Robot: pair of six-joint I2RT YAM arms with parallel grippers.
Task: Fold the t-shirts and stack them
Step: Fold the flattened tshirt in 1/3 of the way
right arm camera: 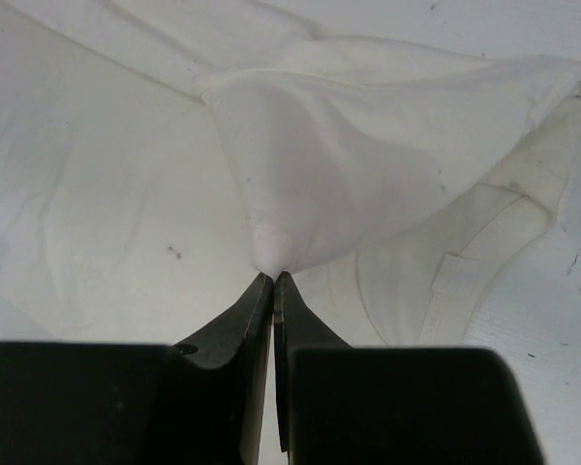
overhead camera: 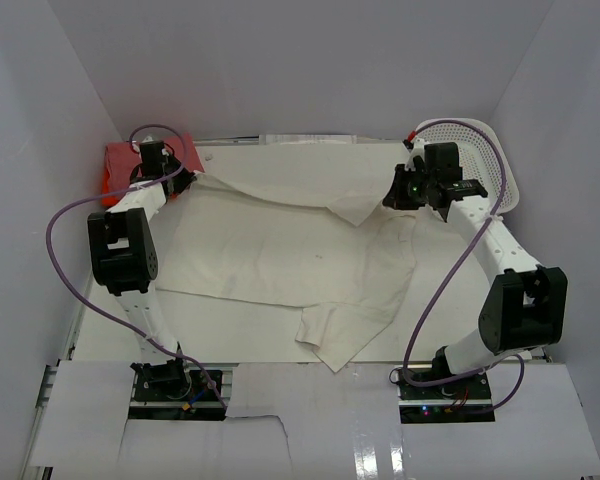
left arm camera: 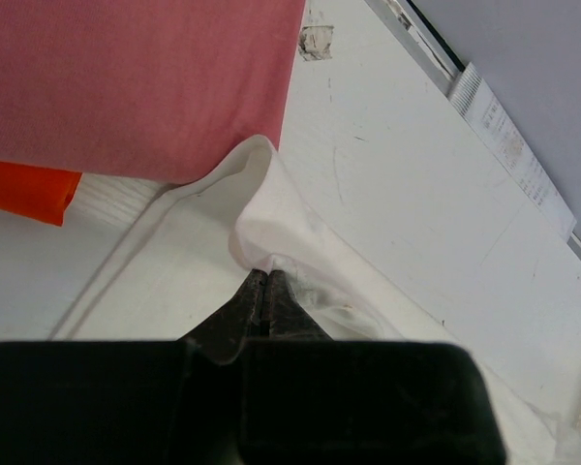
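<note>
The cream shirt (overhead camera: 280, 250) is lying spread out and wrinkled on the counter (overhead camera: 220, 330), just to the left of the basket (overhead camera: 480, 150). One part of it is sticking out at the near side, well apart from the basket. The left gripper (left arm camera: 263, 274) is pinching the far corner of this shirt, the corner most distant from the basket. Its jaws are pressing together on a small fold of the cloth, and the cloth is rising a little at that place. The right gripper (right arm camera: 273, 278) is hovering above the shirt at the edge nearest to the basket, just in front of the basket's rim. Its jaws are shut on nothing, near the neck band (right arm camera: 508, 208). Between the two grippers the far edge of the shirt is folding over itself. The pink shirt (left arm camera: 145, 77) is lying folded at the far-left corner of the counter, well apart from the basket. It is resting on the orange shirt (left arm camera: 24, 189), of which only an edge is showing under it. The pinched corner of the cream shirt is sitting just beside the pink shirt's edge.
</note>
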